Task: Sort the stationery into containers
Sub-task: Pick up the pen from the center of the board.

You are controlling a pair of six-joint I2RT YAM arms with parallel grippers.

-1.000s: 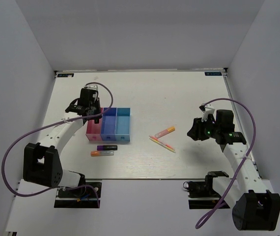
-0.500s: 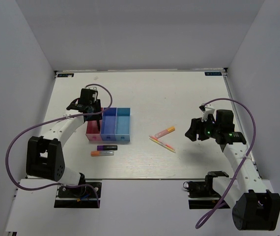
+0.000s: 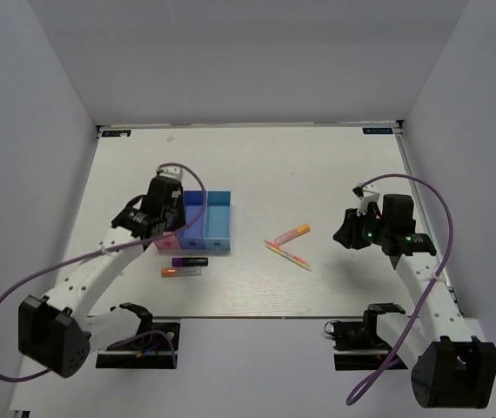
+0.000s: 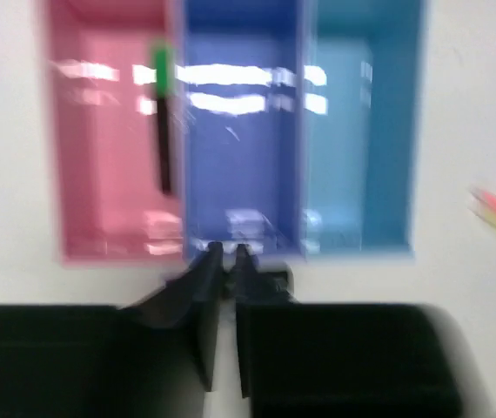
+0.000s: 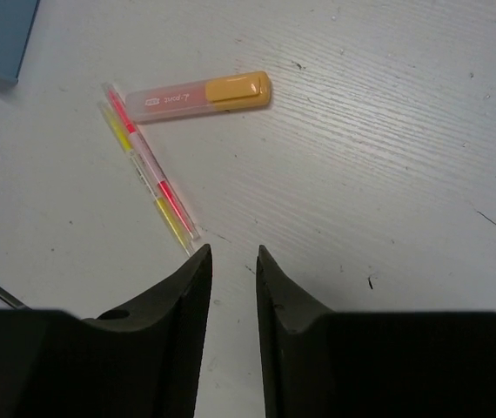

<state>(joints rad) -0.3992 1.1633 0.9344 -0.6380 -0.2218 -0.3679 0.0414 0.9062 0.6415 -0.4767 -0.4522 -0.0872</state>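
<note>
while the green-capped black marker [image 4: 163,122] lies in the pink bin [image 4: 100,174], the left gripper [image 4: 224,252] hangs almost closed, empty, at the near edge of the dark blue bin [image 4: 244,165]. the right gripper [image 5: 233,254], narrowly apart and empty, hovers beside the thin yellow and pink pens [image 5: 152,178].

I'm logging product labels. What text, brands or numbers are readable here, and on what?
Highlighter: small print on its barrel, too small to read.
Blue stickers at the far corners: too small to read.
Bins: no text visible; view blurred.
</note>
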